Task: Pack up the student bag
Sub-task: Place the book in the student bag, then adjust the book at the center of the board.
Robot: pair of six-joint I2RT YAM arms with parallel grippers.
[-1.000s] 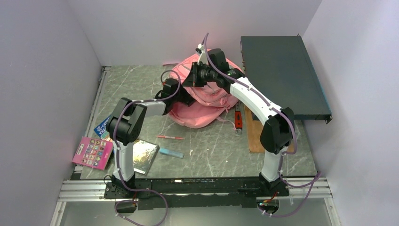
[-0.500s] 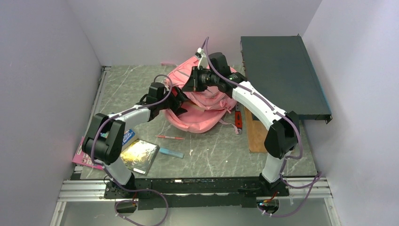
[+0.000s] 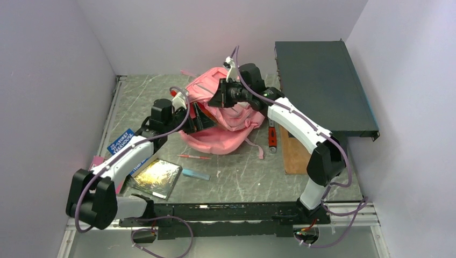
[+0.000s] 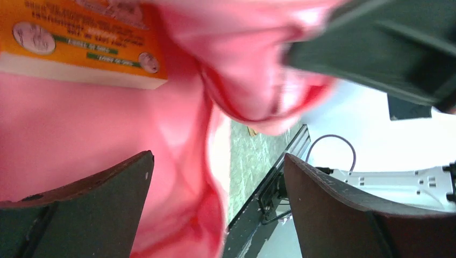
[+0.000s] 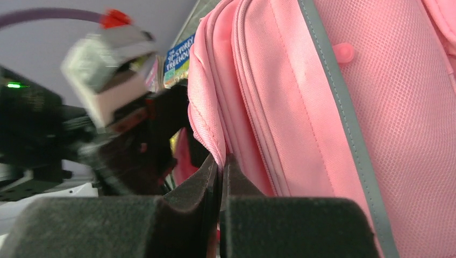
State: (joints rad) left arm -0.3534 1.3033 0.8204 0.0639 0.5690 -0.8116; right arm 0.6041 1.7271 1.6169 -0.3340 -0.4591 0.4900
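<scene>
Right wrist view: right gripper (image 5: 220,166) pinched tight on student bag (image 5: 301,107) rim seam; bag slumped on table (image 3: 236,172). Left gripper (image 4: 216,161) spread wide at bag mouth, gripping nothing; orange-labelled item (image 4: 80,37) inside bag (blurred, cut off by frame)

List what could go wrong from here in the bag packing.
1. The right gripper pinches only a thin fold of the bag; the fabric may slip and the mouth close on the left gripper.
2. Pink fabric lies between the left gripper's open fingers; pulling back may snag it and drag the bag.
3. The orange book lies against loose fabric; a tug might shift it.
</scene>
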